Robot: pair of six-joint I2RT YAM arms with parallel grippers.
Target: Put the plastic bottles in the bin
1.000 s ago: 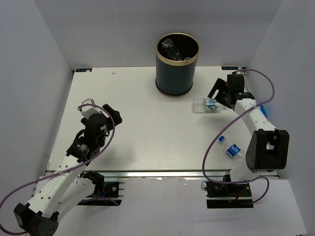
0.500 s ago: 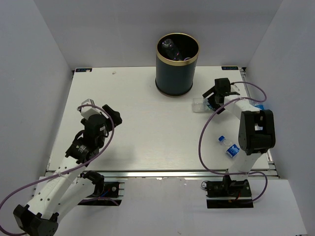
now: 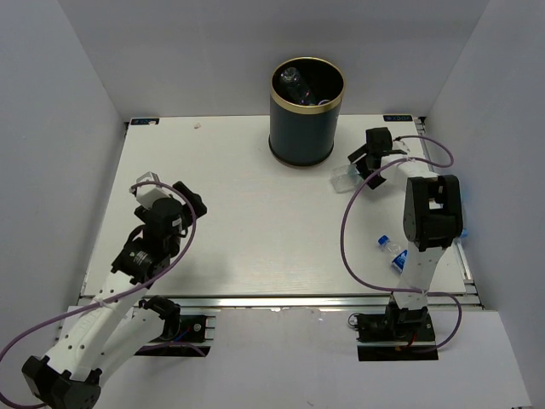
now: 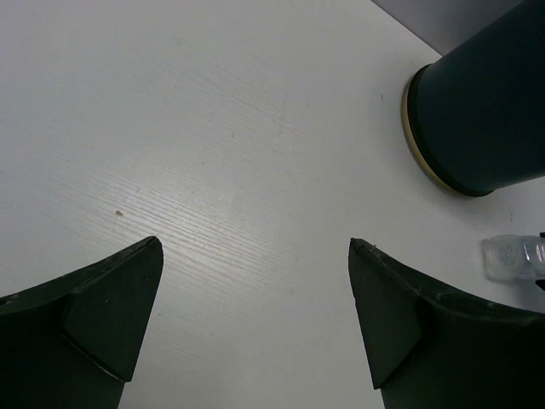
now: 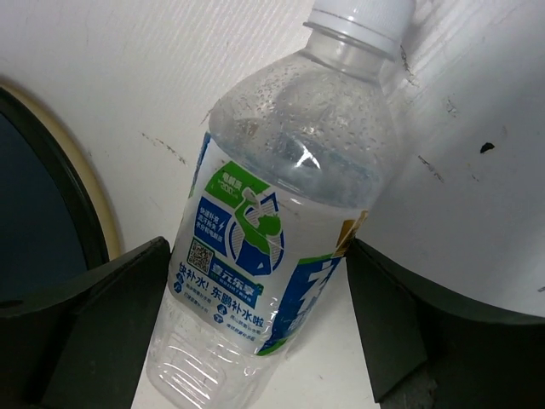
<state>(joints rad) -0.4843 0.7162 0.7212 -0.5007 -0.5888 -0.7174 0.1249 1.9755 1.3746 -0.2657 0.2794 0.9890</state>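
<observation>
The right hand (image 3: 364,164) has swung in over the bottle (image 3: 345,180) beside the bin (image 3: 306,115). Its open fingers straddle the bottle; close squarely on the labelled middle before lifting. The left hand (image 4: 255,324) hangs open over the bench (image 4: 213,170).

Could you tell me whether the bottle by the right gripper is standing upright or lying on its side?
Lying on its side. The bottle rests lengthwise on the table beside the bin, between the right gripper's open fingers.
</observation>
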